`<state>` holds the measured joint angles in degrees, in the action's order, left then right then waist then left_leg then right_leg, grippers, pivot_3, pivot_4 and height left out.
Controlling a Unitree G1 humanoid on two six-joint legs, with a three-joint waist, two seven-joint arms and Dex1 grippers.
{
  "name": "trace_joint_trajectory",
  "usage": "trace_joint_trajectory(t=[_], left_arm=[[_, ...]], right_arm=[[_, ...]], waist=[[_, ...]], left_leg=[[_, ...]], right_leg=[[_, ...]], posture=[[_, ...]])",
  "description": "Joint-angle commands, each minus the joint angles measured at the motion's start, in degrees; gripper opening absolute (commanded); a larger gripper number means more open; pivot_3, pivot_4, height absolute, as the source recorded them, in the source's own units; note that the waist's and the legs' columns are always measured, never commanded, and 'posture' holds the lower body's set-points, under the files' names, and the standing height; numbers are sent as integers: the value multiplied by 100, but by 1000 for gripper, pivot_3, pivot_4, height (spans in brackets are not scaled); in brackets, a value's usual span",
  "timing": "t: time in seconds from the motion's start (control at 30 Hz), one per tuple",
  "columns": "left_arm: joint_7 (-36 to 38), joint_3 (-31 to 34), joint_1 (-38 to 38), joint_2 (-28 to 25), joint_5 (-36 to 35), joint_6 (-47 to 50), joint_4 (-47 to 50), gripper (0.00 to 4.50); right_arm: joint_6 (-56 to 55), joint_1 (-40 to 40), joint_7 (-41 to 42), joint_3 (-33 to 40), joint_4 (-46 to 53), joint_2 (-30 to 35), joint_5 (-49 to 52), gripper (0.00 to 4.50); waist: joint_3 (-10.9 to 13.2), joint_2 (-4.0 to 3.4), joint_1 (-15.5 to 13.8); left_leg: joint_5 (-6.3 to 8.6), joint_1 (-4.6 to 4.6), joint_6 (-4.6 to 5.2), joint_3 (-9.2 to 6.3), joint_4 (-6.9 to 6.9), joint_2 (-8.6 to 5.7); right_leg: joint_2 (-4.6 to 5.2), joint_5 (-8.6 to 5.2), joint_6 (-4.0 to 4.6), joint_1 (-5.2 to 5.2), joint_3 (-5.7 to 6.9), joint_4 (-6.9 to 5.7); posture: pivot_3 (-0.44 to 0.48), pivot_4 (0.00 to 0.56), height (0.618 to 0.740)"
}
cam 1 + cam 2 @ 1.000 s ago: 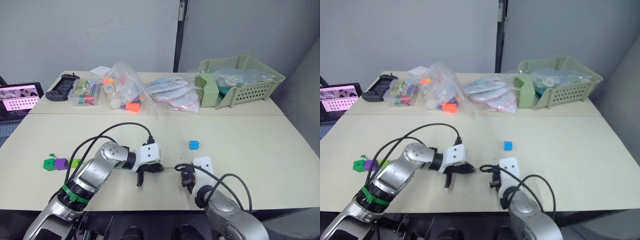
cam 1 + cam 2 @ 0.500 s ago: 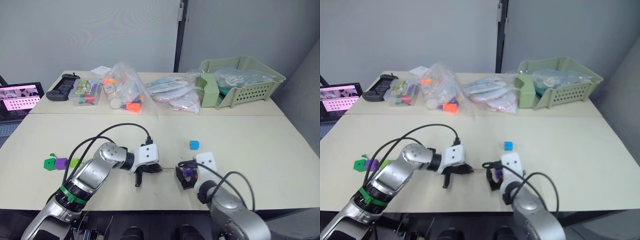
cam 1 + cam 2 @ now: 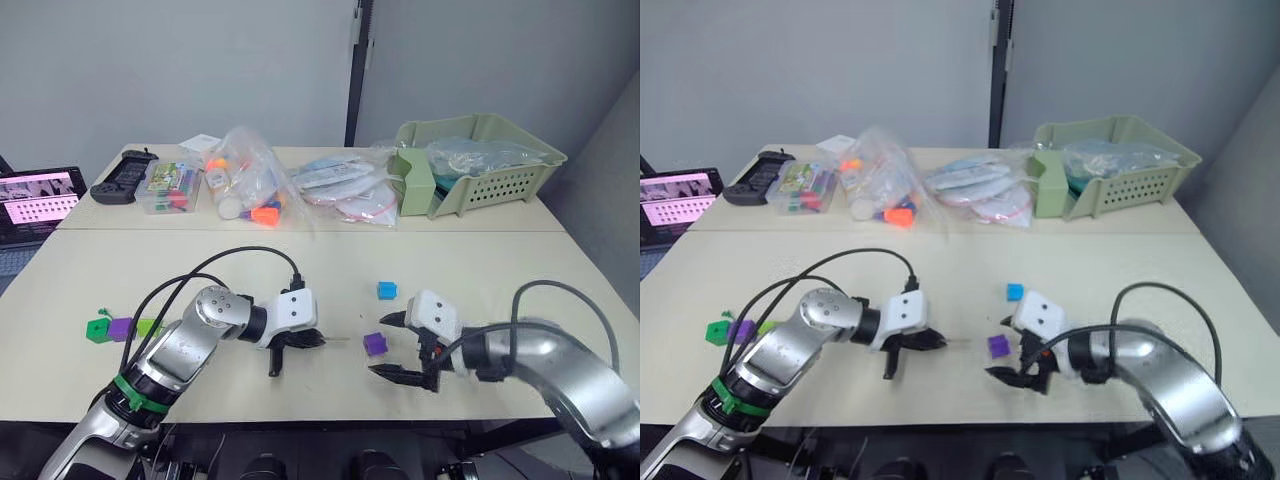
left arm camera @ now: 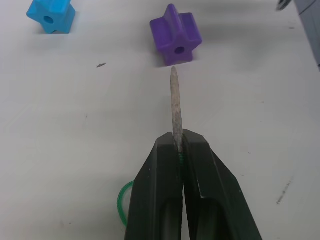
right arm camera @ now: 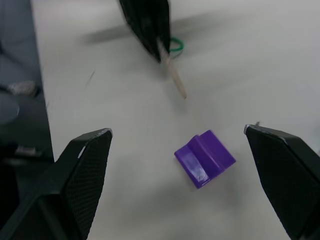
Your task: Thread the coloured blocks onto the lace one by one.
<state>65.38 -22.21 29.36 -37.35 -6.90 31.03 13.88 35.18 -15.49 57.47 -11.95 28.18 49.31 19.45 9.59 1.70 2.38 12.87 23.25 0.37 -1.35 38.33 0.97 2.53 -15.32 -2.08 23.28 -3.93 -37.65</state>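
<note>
- Far left of table (image 3: 300, 270): dark green block (image 3: 97, 327), purple block (image 3: 121, 326) and light green block (image 3: 150, 325) sit in a touching row, seemingly already on the lace (image 4: 121, 199).
- Left gripper (image 3: 318, 340): fingers pressed together, pinching the lace just behind its stiff pale tip (image 4: 175, 102); tip sticks out toward the loose purple block (image 3: 375, 343).
- That block lies on the table, hole (image 4: 178, 49) facing the tip, a small gap between them.
- Blue block (image 3: 387, 290) lies loose, beyond the purple one.
- Right gripper (image 3: 396, 345): fingers spread wide, straddling the loose purple block without touching it.
- Judgement, step in hand: re-grip this block and thread it. Close on its flat sides, keep the hole clear and level with the tip, then slide on slowly; the tip looks stiff enough not to buckle.
- Writing: none readable on blocks, grippers or the clutter at the back.
</note>
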Motion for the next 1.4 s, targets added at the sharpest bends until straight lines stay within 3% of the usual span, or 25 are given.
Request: trace_joint_trajectory(t=[0.03, 0.37, 0.57, 0.6, 0.87, 1.1, 1.4], left_arm=[[108, 105, 60, -144, -183, 209, 449, 0], [84, 12, 4, -316, -210, 488, 699, 0], [37, 0, -44, -356, -240, 521, 788, 0], [33, -4, -48, -361, -240, 513, 786, 0], [-111, -220, 114, -227, -65, 504, 638, 0], [-494, -528, 436, 102, 236, 914, 552, 0], [-597, -657, 582, 127, 300, 1272, 590, 0]], right_arm=[[-1533, -448, 824, -602, -1078, 18, -691, 4473], [-2997, -1524, 1754, -1014, -3042, -525, -1257, 4473], [-3285, -1754, 2035, -1025, -3576, -732, -1430, 4473], [-3299, -1762, 2062, -1008, -3609, -758, -1441, 3944], [-3032, -1690, 1948, -871, -3498, -899, -1441, 1373], [-2032, -1453, 1448, -878, -2732, -1022, -1522, 1374], [-1676, -1378, 1239, -901, -2559, -1058, -1601, 1374]], waist=[[1, 0, 3], [2, 0, -27], [2, 0, -51], [2, 0, -56], [2, 0, -84], [2, 0, -150], [2, 0, -151]], left_leg=[[0, 0, 0, 0, -2, 0], [0, 2, 0, -1, -2, -5], [0, 2, 0, -4, -2, -5], [0, 2, 0, -4, -2, -5], [0, 0, 0, -5, -2, -5], [0, 1, 0, -5, 1, -7], [0, 0, 0, -5, 2, -7]], right_leg=[[0, 4, 6, 0, 0, 2], [8, 12, 19, -2, -4, 4], [9, 13, 20, -2, -4, 2], [9, 13, 21, -2, -4, 2], [9, 13, 21, -2, -5, -1], [9, 13, 21, -1, -5, -5], [8, 13, 21, -2, -4, -5]], posture=[[0, 150, 740], [0, 150, 740], [0, 150, 740], [0, 150, 740], [0, 150, 740], [0, 150, 740], [0, 150, 740]])
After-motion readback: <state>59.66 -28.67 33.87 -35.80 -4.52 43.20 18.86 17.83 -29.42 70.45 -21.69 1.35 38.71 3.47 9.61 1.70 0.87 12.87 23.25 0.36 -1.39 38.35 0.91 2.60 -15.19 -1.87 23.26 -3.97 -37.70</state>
